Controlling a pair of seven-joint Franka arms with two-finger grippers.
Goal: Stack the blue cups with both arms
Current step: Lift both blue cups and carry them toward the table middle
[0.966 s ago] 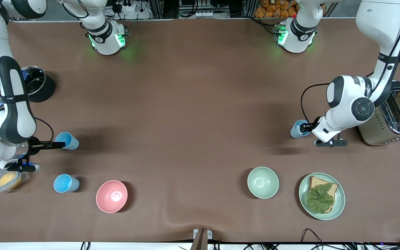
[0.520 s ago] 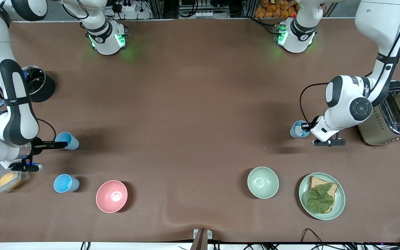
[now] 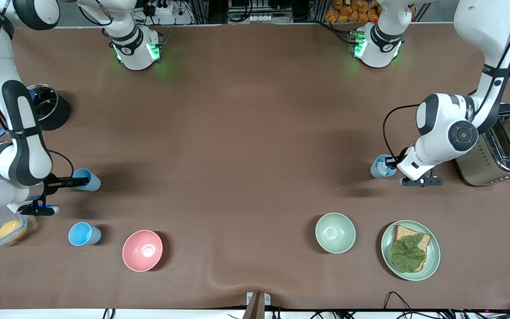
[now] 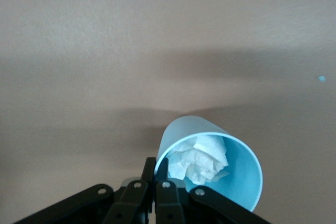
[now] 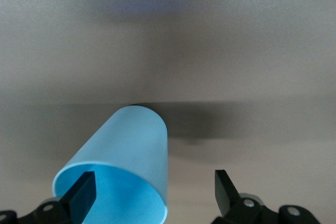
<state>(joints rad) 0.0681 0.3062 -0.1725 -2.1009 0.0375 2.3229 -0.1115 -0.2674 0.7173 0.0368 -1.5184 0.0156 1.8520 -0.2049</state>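
Counter point(image 3: 255, 146) carries 3 cups. Right gripper point(image 3: 79, 181) sits at the cup point(image 3: 87, 180) toward the right arm's end, jaws spread, 1 finger point(image 5: 82, 194) inside its mouth. Left gripper point(image 3: 388, 166) has its jaws pinching the rim of the paper-stuffed cup point(image 3: 379, 167) beside the toaster point(image 3: 496, 148). A free cup point(image 3: 83, 234) stands beside the pink bowl point(image 3: 142, 250).
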